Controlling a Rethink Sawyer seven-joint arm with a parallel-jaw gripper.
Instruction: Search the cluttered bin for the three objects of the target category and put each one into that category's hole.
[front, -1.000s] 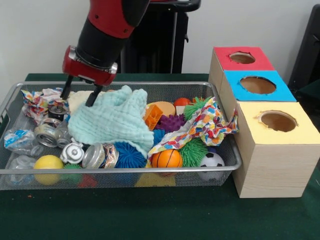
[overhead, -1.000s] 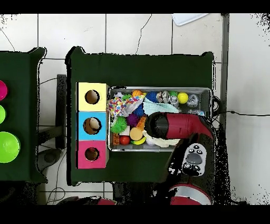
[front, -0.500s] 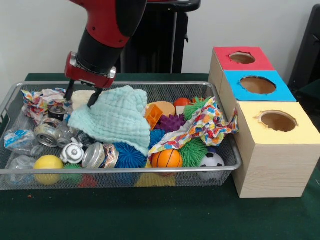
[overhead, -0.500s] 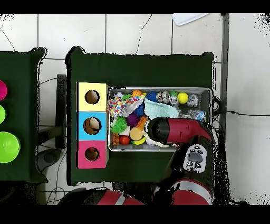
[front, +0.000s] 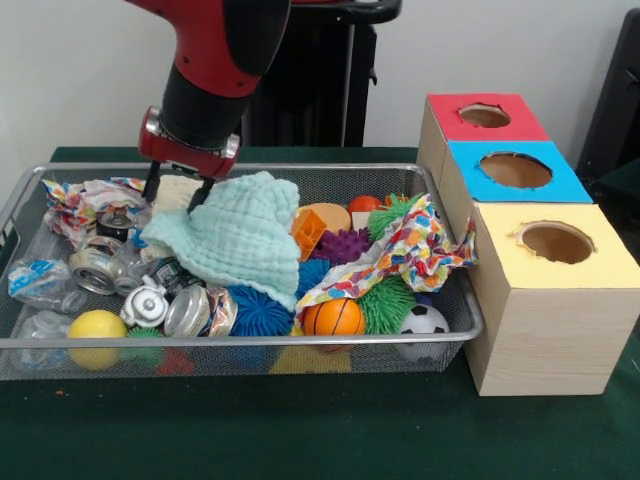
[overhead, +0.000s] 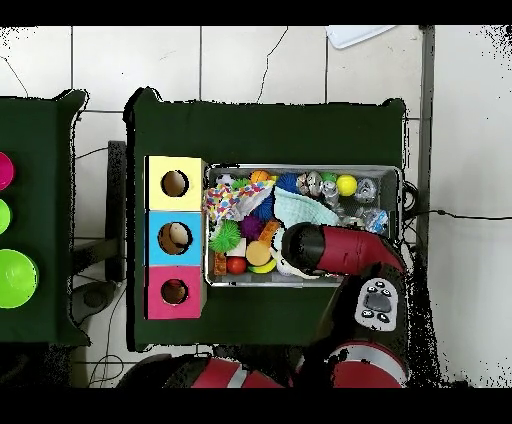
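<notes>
The wire mesh bin (front: 440, 300) is full of toys, cans and cloths; it also shows in the overhead view (overhead: 300, 169). My gripper (front: 174, 192) is low at the bin's back left. It is open, with a finger on each side of a cream cloth (front: 177, 187). A mint cloth (front: 235, 235) lies against its right finger and covers the bin's middle. The red-topped hole (front: 485, 115) is on the farthest wooden box at the right, also seen in the overhead view (overhead: 174, 292). I cannot make out the duck or the tiger. In the overhead view the arm (overhead: 335, 250) hides the gripper.
The blue-topped hole (front: 515, 170) and the yellow-topped hole (front: 557, 242) stand nearer on the same row of boxes. Crushed cans (front: 95, 268), spiky balls (front: 385, 300), a yellow ball (front: 96, 327), an orange ball (front: 334, 317) and a colourful cloth (front: 415, 250) crowd the bin.
My gripper has moved right and toward the bin's back, and now straddles the cream cloth. The mint cloth has bunched up and shifted slightly.
</notes>
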